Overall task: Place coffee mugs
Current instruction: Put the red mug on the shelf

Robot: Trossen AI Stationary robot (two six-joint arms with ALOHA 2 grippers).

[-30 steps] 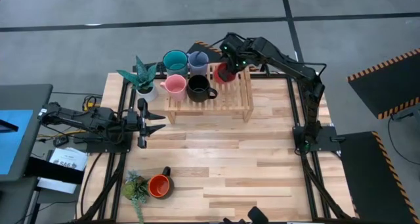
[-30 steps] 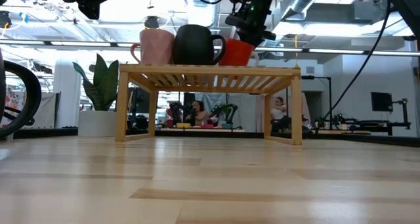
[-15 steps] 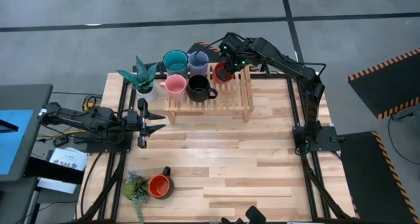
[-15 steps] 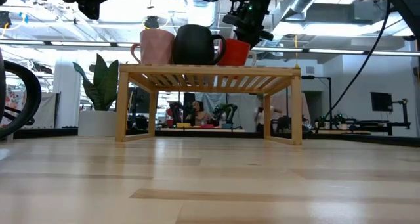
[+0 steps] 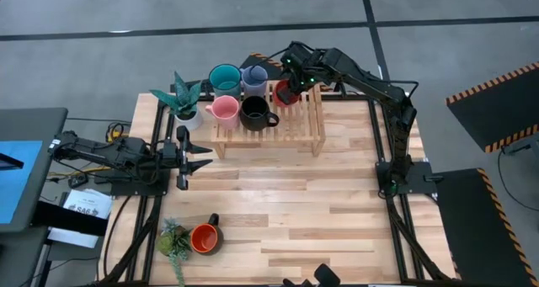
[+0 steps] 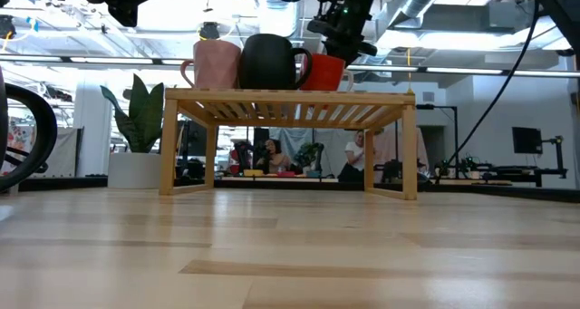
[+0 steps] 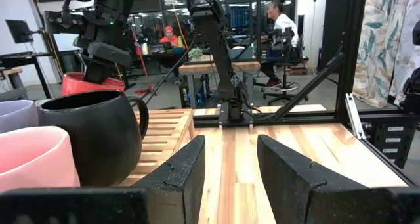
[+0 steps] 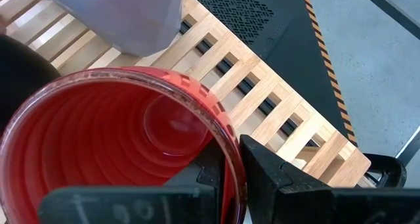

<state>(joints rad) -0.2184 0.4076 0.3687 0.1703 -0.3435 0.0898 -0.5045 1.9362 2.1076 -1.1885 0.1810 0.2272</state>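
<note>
A slatted wooden rack (image 5: 296, 127) stands at the table's far side. On it are the teal mug (image 5: 225, 78), the grey-blue mug (image 5: 253, 77), the pink mug (image 5: 223, 109) and the black mug (image 5: 254, 111). My right gripper (image 5: 291, 86) is shut on the red mug (image 5: 285, 95), at the rack's top right of the black mug. The orange mug (image 5: 205, 238) stands on the table near its near left corner. My left gripper (image 5: 205, 158) waits open and level near the table's left edge, beside the rack's left end. My right gripper holds the red mug by its rim and wall (image 8: 231, 142), with one finger inside the mug and one finger (image 8: 279, 175) outside. It comes from above, slanting down. The mug (image 6: 326, 73) tilts slightly with its base at the rack's top (image 6: 290, 96); whether it rests there I cannot tell.
A tall green plant in a white pot (image 5: 181, 102) stands left of the rack. A small green plant (image 5: 173, 241) sits beside the orange mug. The table's middle and right (image 5: 337, 194) show bare wood. People sit in the room beyond (image 6: 353, 159).
My right gripper, with the red mug, has shifted a little toward the black mug, and the mug now tilts slightly. It has kept still over the last half second.
</note>
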